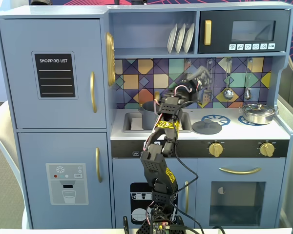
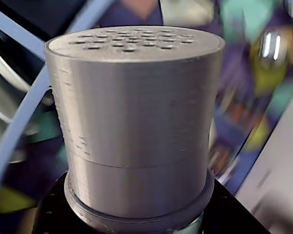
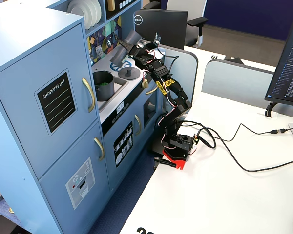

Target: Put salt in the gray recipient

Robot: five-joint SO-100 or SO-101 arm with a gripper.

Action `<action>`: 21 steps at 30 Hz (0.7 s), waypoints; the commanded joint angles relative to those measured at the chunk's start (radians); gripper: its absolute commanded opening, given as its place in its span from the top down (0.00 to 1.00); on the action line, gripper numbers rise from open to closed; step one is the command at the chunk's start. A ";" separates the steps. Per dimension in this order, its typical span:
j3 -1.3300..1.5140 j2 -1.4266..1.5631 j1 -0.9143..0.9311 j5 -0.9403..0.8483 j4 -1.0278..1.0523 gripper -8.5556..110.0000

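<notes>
My gripper (image 1: pixel 194 84) is shut on the salt shaker (image 1: pixel 201 74) and holds it tilted, high above the counter of the toy kitchen. In the other fixed view the gripper (image 3: pixel 136 48) holds the dark gray shaker (image 3: pixel 124 45) up and to the right of the pot. In the wrist view the shaker (image 2: pixel 136 122) fills the picture, its holed top facing up, with the black jaws around its base. The gray pot (image 1: pixel 148 114) stands in the sink, to the left of and below the shaker. It shows something green inside in the other fixed view (image 3: pixel 103 85).
A flat gray lid (image 1: pixel 206 127) lies on the left burner and a shiny steel pan (image 1: pixel 258 113) on the right one. Utensils (image 1: pixel 228 78) hang on the back wall. Plates (image 1: pixel 180 38) stand on the shelf above. Cables (image 3: pixel 234 151) run over the white desk.
</notes>
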 commanded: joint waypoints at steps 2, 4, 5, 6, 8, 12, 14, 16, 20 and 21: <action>-0.023 0.067 -0.146 0.413 0.049 0.93; -0.026 0.060 -0.193 0.526 0.066 0.93; -0.031 0.054 -0.215 0.574 0.072 0.93; -0.040 0.044 -0.238 0.618 0.081 0.93; -0.083 0.020 -0.284 0.724 0.115 0.93; -0.178 -0.043 -0.390 0.917 0.173 0.93; -0.204 -0.080 -0.434 0.982 0.175 0.93; -0.233 -0.115 -0.474 1.054 0.170 0.93; -0.241 -0.147 -0.523 1.166 0.049 0.93; -0.241 -0.152 -0.534 1.178 0.011 0.93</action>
